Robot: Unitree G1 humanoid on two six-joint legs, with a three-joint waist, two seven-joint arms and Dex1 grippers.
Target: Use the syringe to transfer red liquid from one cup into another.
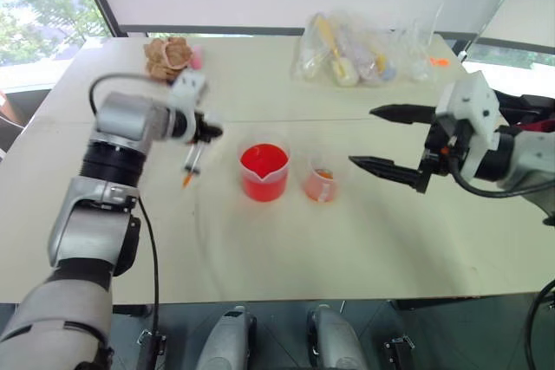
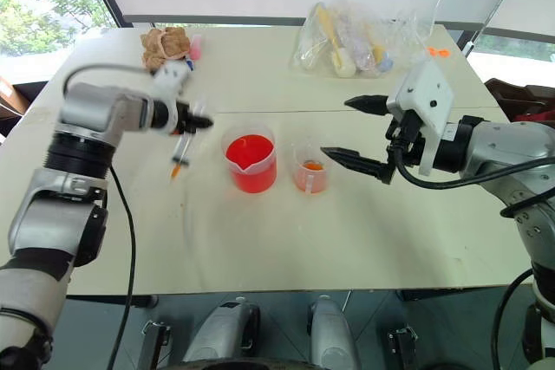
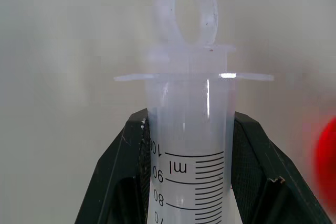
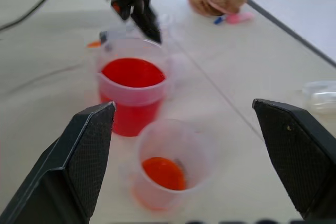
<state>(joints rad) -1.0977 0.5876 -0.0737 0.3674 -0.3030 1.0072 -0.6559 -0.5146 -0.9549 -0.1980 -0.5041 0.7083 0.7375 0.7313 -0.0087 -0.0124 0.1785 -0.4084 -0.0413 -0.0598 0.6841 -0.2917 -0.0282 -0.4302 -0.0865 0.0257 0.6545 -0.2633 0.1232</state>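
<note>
- One syringe (image 1: pixel 192 165): I see a slim clear plastic barrel with an orange tip, hanging tip-down and slightly tilted above the worktop (image 1: pixel 286 240), just left of the beaker. In the left wrist view its printed scale, flat finger flange and ring-shaped plunger top are plain.
- My left gripper (image 1: pixel 206 132) has its jaws closed on the syringe barrel near the top end; two black fingers (image 3: pixel 118 182) press either side of it.
- Two cups, both clear plastic and round. The beaker (image 1: pixel 264 172) is the wider one, with a pour spout, and is bright with opaque red liquid (image 4: pixel 132 73) well up its wall.
- The small cup (image 1: pixel 320 183) stands just right of the beaker, apart from it, with only a shallow orange-red pool at its bottom.
- My right gripper (image 1: pixel 381 138) hovers right of the small cup, jaws spread wide and holding nothing, the pointed black fingers aimed toward the cups.
- One worktop, pale, smooth and matte.
- At its far edge: one crumpled clear bag (image 1: pixel 364 49) of assorted items, and one knobbly brown lump (image 1: pixel 167 56) with a small pink thing beside it.
</note>
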